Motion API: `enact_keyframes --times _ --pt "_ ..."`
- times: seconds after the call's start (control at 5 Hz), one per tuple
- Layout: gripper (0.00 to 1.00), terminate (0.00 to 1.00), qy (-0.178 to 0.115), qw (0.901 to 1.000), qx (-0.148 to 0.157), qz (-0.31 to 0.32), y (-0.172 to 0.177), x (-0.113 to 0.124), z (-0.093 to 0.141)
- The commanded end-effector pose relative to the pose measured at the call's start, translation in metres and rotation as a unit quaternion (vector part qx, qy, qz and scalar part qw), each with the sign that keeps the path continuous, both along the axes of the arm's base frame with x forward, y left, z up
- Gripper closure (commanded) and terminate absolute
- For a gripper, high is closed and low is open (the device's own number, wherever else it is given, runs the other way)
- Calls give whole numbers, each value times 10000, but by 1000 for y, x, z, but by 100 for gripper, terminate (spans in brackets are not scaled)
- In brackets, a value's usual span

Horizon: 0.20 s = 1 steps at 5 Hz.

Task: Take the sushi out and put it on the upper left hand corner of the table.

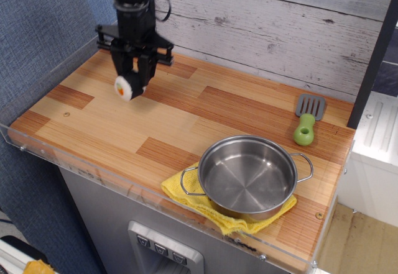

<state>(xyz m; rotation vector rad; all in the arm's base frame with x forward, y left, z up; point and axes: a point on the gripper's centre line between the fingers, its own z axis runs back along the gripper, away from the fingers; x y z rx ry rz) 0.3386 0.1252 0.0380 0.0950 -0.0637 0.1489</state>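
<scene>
Only one view, observation.image. The black robot tool hangs over the far-left part of the bench, fingers pointing down, closed narrow on the small plush sushi roll w/ black band, white rice and orange-green centre. The roll sits between the fingertips, flat end facing the camera; can't tell if it touches the wood or is just above it.

Other things sit well apart, on the near-right side: a round stainless steel pot w/ two loop handles, empty, on a crumpled yellow cloth. Further back right lies a spatula w/ green handle and grey slotted blade. Nothing lies between these and the tool.

The bench is rectangular, light and reddish-brown wood plank patches, clear acrylic rim along front and left edges, grey base below. Behind it a whitewashed plank wall; a blue-grey textured panel on the left. A dark upright post stands at the back-left, behind the tool. Wide bare wood across the middle and front-left.
</scene>
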Motion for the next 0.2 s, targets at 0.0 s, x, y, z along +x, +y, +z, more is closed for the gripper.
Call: enact_keyframes --times 0.0 --pt "0 100 -268 9993 141 -211 -3 4 25"
